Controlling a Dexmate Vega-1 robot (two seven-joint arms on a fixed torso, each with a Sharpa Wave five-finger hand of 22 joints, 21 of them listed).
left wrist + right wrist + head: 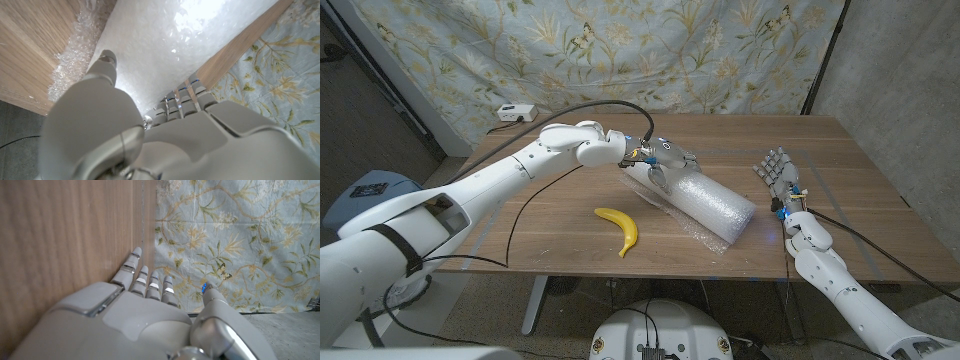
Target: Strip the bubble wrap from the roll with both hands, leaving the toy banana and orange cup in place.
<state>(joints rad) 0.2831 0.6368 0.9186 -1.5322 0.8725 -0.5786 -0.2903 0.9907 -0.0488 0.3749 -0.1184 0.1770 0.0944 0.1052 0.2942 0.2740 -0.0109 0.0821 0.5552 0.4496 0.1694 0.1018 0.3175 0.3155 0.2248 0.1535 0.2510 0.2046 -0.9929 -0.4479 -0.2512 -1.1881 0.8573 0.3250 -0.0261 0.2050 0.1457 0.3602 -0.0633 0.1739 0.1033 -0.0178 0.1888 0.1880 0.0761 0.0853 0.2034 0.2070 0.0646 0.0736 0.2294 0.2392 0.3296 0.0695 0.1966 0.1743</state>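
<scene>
Bubble wrap roll [698,201] lies on its side near the middle of the table [550,215], slanting from far left to near right, with a loose strip of wrap [705,238] spread on the wood along its near side. Left hand [660,161] grips the roll's far-left end, fingers [187,95] and thumb curled over the wrap. Right hand [779,171] stands apart to the right of the roll, fingers spread and holding nothing, while the banana [620,229] lies just left of the roll, nearer the front edge.
</scene>
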